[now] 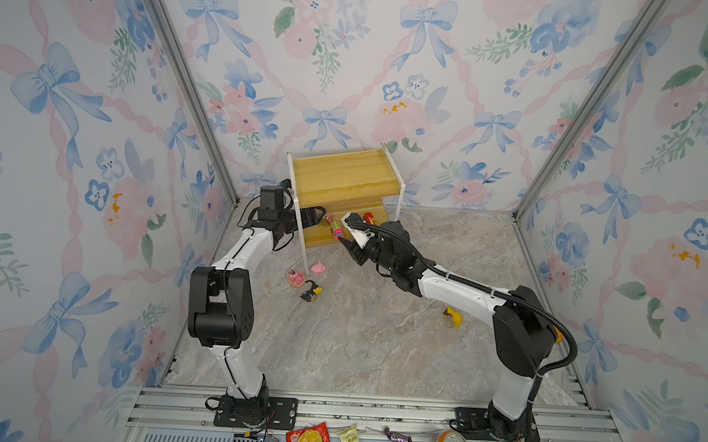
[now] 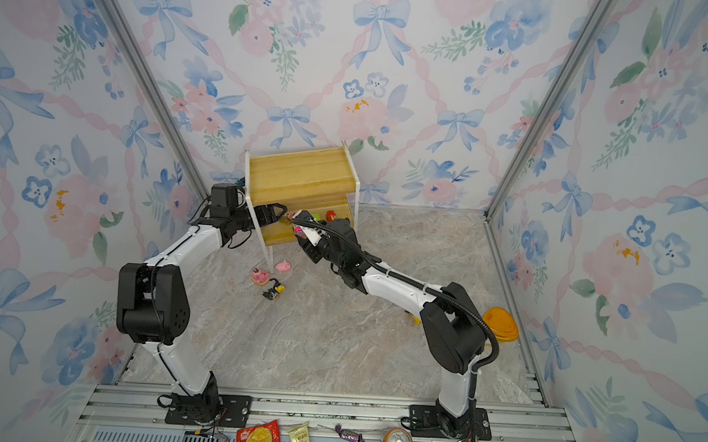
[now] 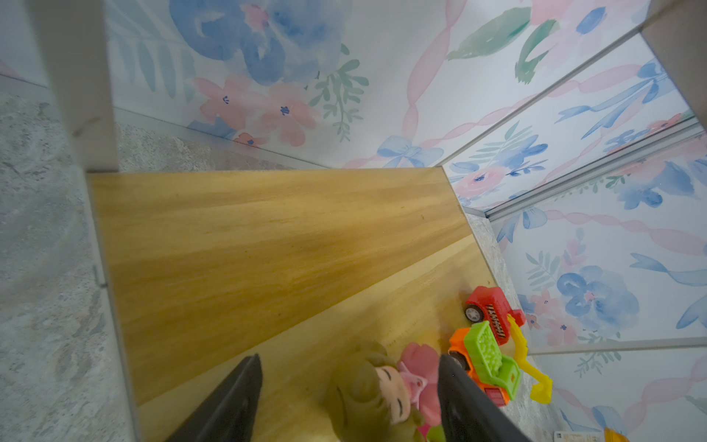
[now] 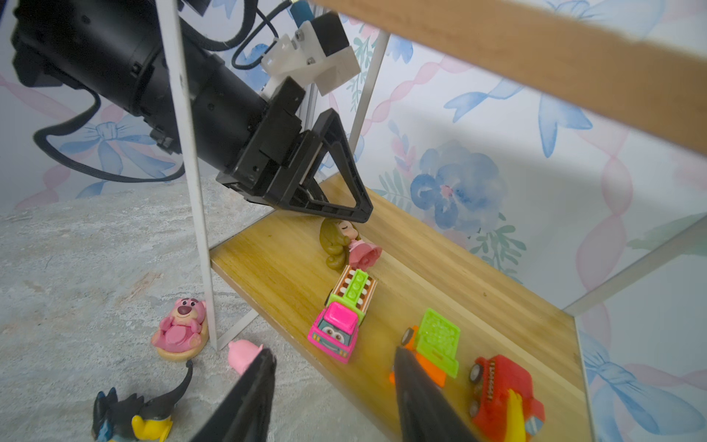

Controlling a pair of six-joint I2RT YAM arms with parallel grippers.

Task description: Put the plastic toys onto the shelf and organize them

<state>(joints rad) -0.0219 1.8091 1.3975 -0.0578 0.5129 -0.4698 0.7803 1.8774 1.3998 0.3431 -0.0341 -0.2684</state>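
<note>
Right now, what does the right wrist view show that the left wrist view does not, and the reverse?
Only the right wrist view: the pink plastic toy truck with a green top on the lower wooden shelf board, and on the stone floor the round pink bear figure, the pink pig and the black-yellow figure.
Only the left wrist view: the left gripper seen along its open jaws, the brown-haired pink-dress doll between them.
Both: that doll, the green-orange toy truck and the red toy car, all on that board.
</note>
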